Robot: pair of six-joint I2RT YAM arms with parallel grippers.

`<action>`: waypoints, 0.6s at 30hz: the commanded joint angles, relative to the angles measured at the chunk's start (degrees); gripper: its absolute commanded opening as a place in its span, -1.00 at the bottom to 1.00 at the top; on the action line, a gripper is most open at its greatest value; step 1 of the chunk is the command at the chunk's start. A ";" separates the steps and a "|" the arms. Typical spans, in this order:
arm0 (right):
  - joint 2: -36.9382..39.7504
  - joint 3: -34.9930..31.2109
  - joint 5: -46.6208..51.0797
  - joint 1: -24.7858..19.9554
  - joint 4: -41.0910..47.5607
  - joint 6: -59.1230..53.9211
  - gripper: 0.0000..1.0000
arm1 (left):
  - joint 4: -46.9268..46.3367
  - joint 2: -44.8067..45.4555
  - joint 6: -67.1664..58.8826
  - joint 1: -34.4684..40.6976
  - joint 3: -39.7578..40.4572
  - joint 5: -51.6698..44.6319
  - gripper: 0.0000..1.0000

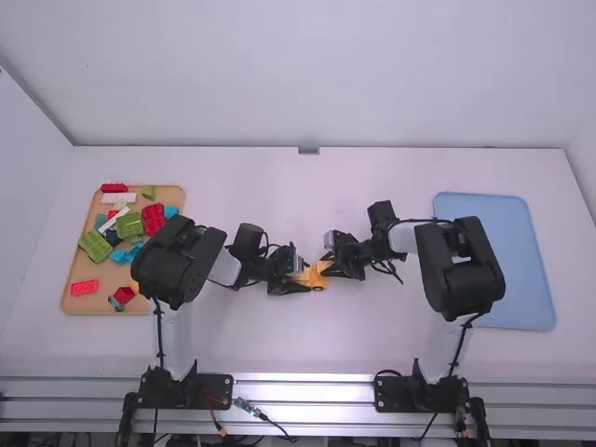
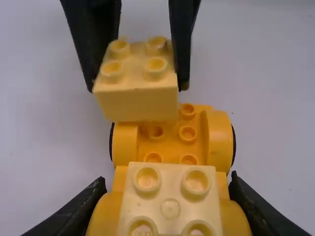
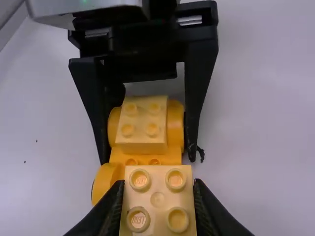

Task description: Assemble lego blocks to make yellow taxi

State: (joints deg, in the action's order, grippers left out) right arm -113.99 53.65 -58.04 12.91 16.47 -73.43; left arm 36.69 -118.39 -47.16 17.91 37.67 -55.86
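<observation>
Pale block (image 3: 158, 201), pinched in right gripper (image 3: 158, 184) over wheeled base (image 2: 220, 137), likely for stacking. Left gripper (image 3: 148, 158) clamped across wheeled base, presumably bracing.

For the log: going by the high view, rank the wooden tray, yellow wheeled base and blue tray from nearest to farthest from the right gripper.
1. Yellow wheeled base: right beside the right gripper.
2. Blue tray: table's right side.
3. Wooden tray: table's left side.
</observation>
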 commanded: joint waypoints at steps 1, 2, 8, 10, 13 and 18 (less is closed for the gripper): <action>0.39 0.70 1.14 0.87 0.66 3.13 -1.00 | -0.42 -1.11 -0.22 0.61 0.83 -0.72 -0.14; 0.96 0.59 1.03 1.16 0.70 3.21 -1.00 | -0.44 -1.11 -0.17 0.37 0.92 -0.68 -0.14; 8.35 -5.38 2.51 2.27 -5.40 6.01 -1.00 | -0.15 -1.11 -0.17 0.33 0.63 -0.66 -0.14; 11.19 -9.09 4.55 2.73 -11.98 10.38 -1.00 | -0.07 -1.11 -0.20 0.57 0.57 -0.70 -0.14; 13.51 -13.97 6.40 3.91 -20.48 14.12 -1.00 | -0.24 -1.11 -0.20 0.48 0.74 -1.44 -0.13; 13.92 -18.71 8.68 4.59 -30.03 21.11 -1.00 | 0.15 -1.11 -0.20 0.59 0.63 -3.19 -0.10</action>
State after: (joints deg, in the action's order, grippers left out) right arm -100.47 36.25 -51.05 17.69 -12.95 -57.47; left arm 36.82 -118.41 -47.16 17.91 37.67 -56.86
